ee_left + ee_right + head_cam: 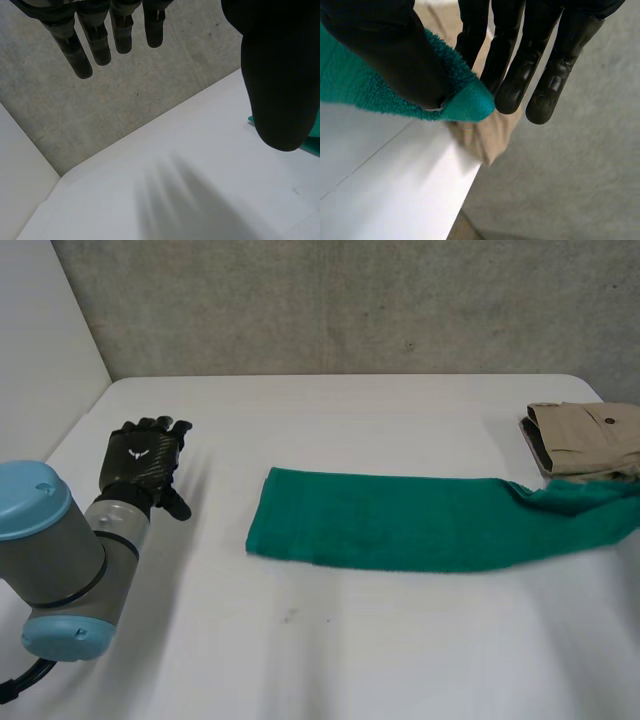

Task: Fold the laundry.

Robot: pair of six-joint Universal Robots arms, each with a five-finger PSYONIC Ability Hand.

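Observation:
A long green towel (390, 520), folded into a strip, lies across the middle of the white table (330, 650). Its right end is lifted and runs out past the table's right side. In the right wrist view my right hand (395, 50) pinches that end of the towel (465, 102) between its thumb and fingers (520, 75). My left hand (145, 455) rests over the table's left side, well apart from the towel, with its fingers straight and nothing in it. The left wrist view shows its fingers (100, 40) spread above bare table, and a sliver of towel (312, 137) beside the thumb.
A folded beige garment (590, 435) lies at the table's right edge, just behind the towel's lifted end; it also shows under my right hand (490, 135). A grey wall (330, 300) stands behind the table. The table's edge (465, 190) drops off close below my right hand.

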